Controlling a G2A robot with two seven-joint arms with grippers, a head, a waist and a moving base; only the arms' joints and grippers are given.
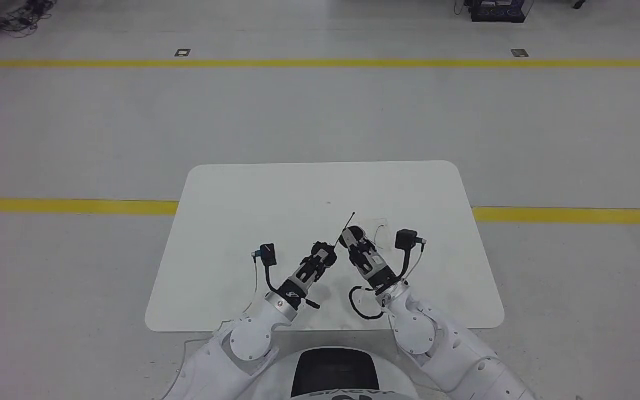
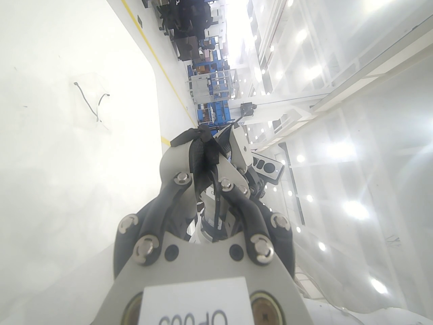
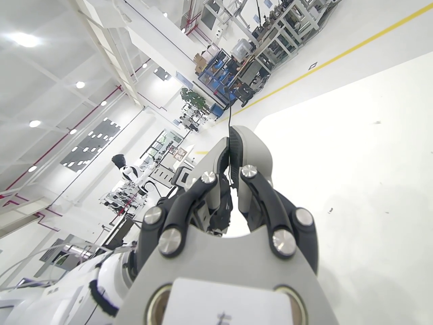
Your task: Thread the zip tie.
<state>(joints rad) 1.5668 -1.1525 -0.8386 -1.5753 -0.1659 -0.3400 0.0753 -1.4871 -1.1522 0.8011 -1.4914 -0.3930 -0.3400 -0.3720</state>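
The right gripper (image 3: 229, 135) is pinching a thin black plastic zip tie (image 3: 228, 109) between its pressed-together fingertips. The free end of the strap is sticking straight out past the tips, away from the wrist, and is standing clear of the white rounded-corner table (image 1: 250, 200). A further stretch of the strap is running back between the two fingers toward the palm.

In the top view, the strap (image 1: 350, 219) is showing as a short dark line rising off the right gripper (image 1: 347, 237). The left gripper (image 1: 322, 250) is sitting just beside that gripper, the two sets of fingertips angling toward each other above the near part of the table.

The left gripper (image 2: 203, 135) is holding its black-padded fingers pressed together; whether anything is caught between them cannot be told.

A clear plastic bag (image 2: 88, 82) with one or two loose dark ties inside is lying flat on the table ahead of the left gripper's fingertips and off to one side, well apart from them.
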